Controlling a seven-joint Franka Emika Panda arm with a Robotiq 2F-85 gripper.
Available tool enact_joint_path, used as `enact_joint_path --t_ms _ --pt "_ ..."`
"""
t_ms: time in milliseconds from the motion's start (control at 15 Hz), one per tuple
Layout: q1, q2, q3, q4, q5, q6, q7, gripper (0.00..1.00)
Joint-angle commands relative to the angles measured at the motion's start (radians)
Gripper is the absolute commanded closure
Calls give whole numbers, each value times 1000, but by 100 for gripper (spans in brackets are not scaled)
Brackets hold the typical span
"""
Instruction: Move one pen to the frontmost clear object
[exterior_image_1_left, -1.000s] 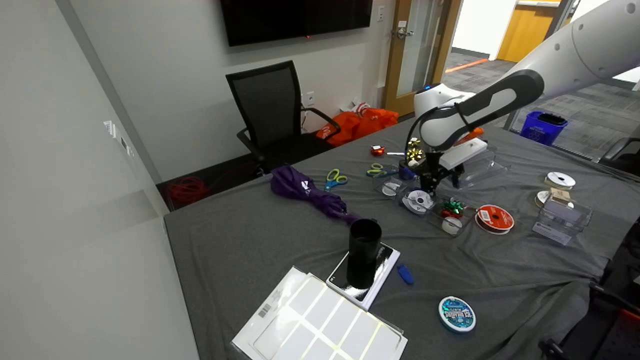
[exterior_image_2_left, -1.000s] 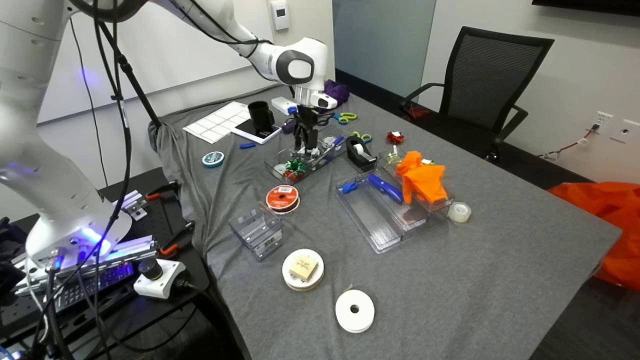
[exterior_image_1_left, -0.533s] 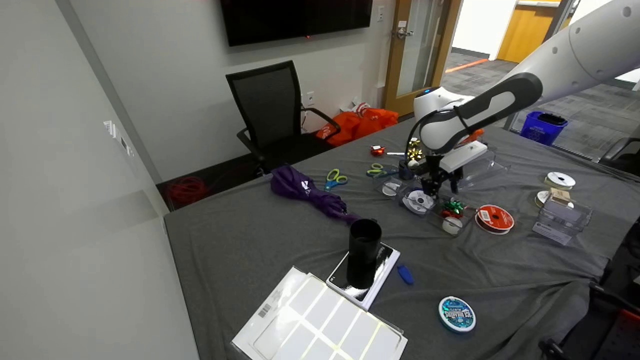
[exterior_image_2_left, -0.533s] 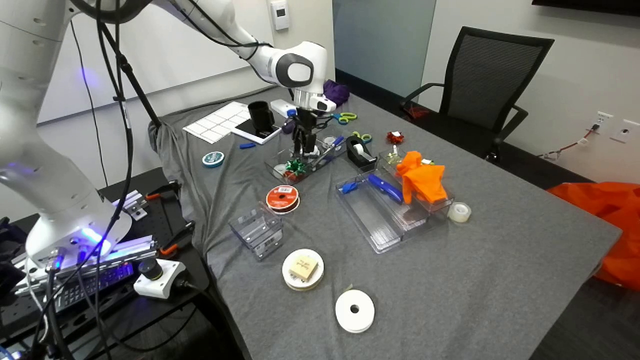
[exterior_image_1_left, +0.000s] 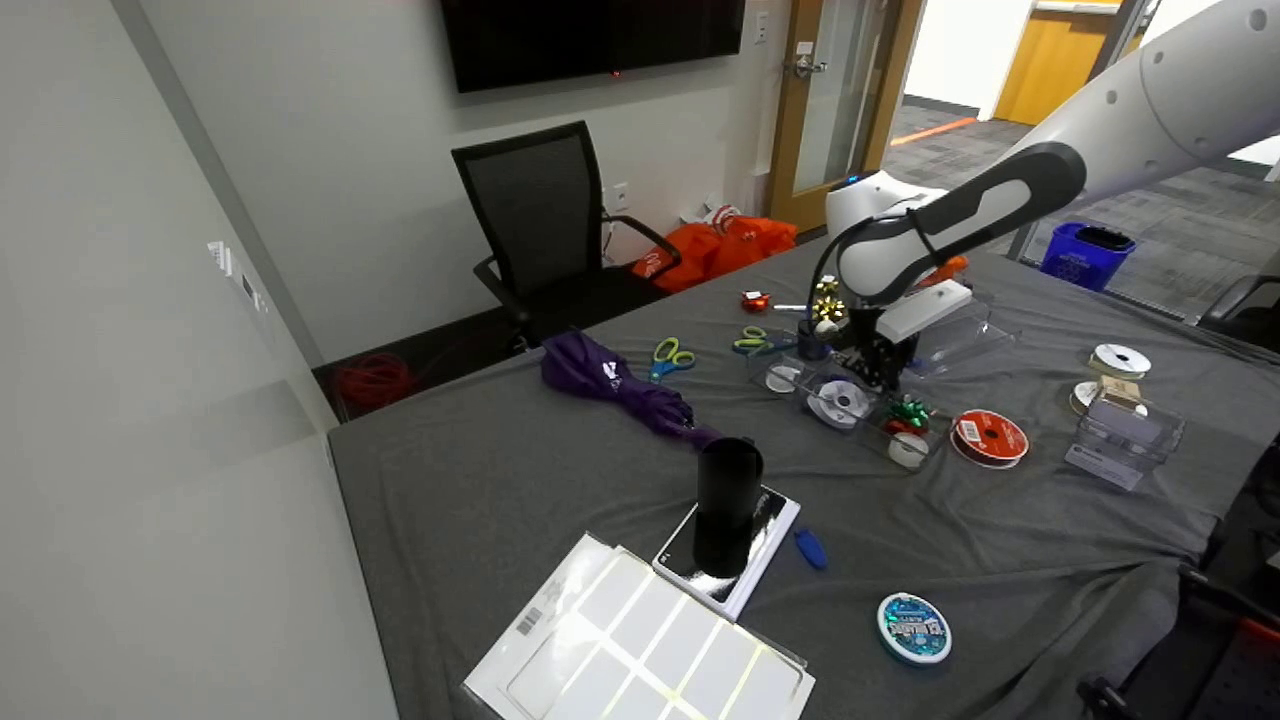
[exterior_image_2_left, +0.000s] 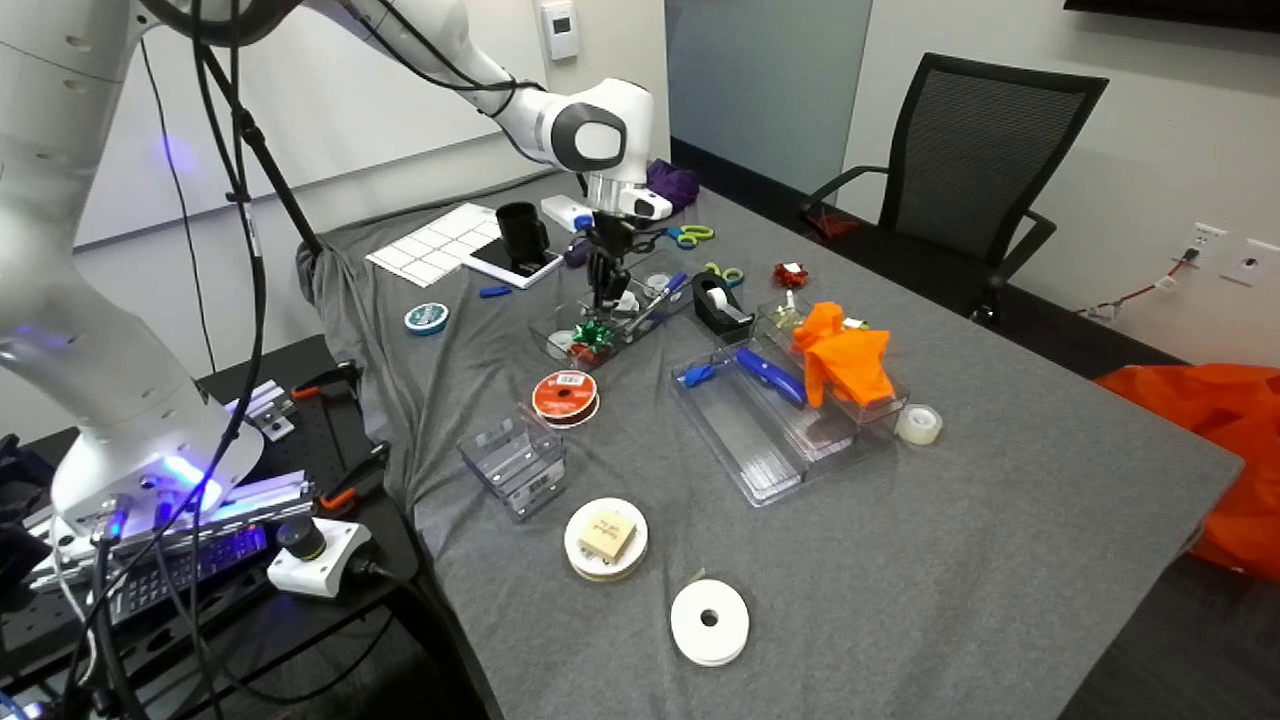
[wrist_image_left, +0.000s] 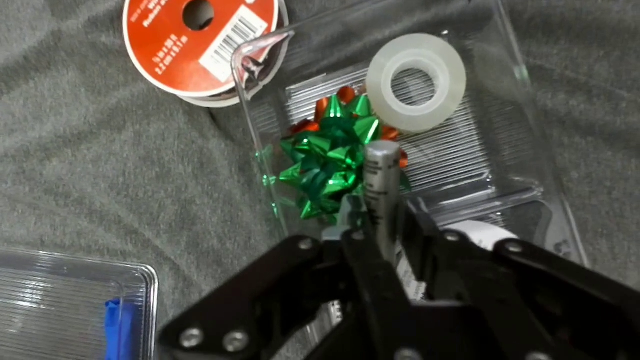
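Wrist view has the pen (wrist_image_left: 382, 182) in line with my gripper (wrist_image_left: 384, 215), its long axis running from between the jaws up the view, round end beside the green bow (wrist_image_left: 320, 160) and the tape (wrist_image_left: 452, 92). The jaws are close in on either side of it, with no clear gap; I judge it held, but cannot tell whether it is off the tray (wrist_image_left: 457, 150). My goal, I take it, is the clear holder (exterior_image_2_left: 513, 462), well apart from me in both exterior views, with the red spool (wrist_image_left: 192, 45) between us. That spool sits up and left of the pen in the wrist view, so I expect to rise past the tray's wall, cross that way, and perhaps turn the pen before release.
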Motion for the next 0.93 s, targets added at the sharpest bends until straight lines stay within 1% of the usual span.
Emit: enact_joint_path --t_ms 0,67,533,800,867 --pt "-13 -9 10 -7 25 -8 -23 100" --pt "-15 -20 11 -10 32 -16 -28 96" --pt "-22 -102 16 -42 79 -78 -51 96" --pt "-12 -152 9 -70 62 -125 -55 96" --pt "-8 -174 7 -94 53 -132 -55 96"
